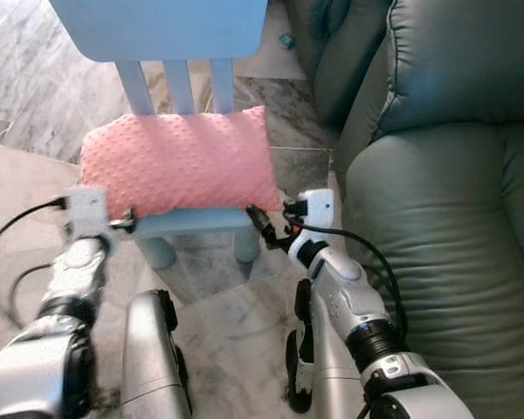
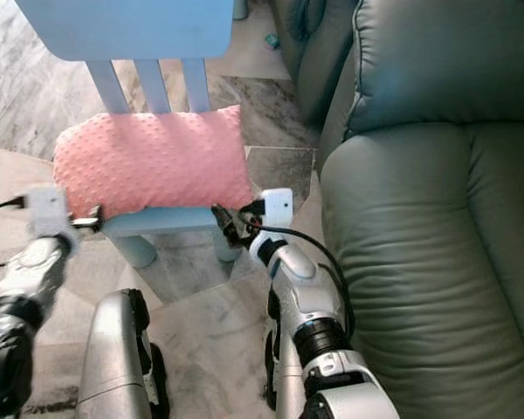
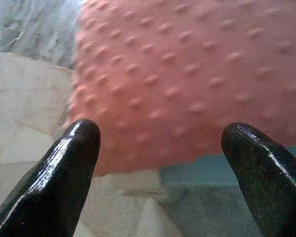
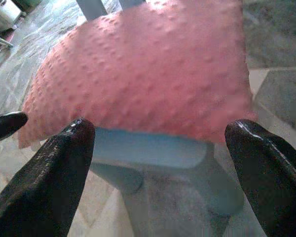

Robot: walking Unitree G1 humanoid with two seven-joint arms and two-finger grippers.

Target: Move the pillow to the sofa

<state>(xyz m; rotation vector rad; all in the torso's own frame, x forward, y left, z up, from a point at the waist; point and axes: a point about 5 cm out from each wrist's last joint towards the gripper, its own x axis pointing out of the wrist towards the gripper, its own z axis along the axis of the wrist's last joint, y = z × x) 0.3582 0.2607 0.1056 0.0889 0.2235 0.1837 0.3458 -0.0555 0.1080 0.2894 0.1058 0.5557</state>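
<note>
A pink dotted pillow [image 1: 179, 161] lies on the seat of a small light-blue chair [image 1: 179, 26] in front of me. My left gripper [image 1: 127, 220] sits at the pillow's near left corner, open, its black fingertips [image 3: 64, 168] just short of the fabric. My right gripper [image 1: 260, 224] is at the near right corner by the seat's front edge, also open, with the pillow [image 4: 148, 74] between and beyond its fingers [image 4: 49, 173]. The green sofa [image 1: 445, 236] stands to the right of the chair.
The chair stands on a marble tile floor [image 1: 35, 78]. A second green sofa section [image 1: 332, 44] is at the back, with a small teal object [image 1: 286, 39] on the floor beside it. My own legs [image 1: 153, 349] are below.
</note>
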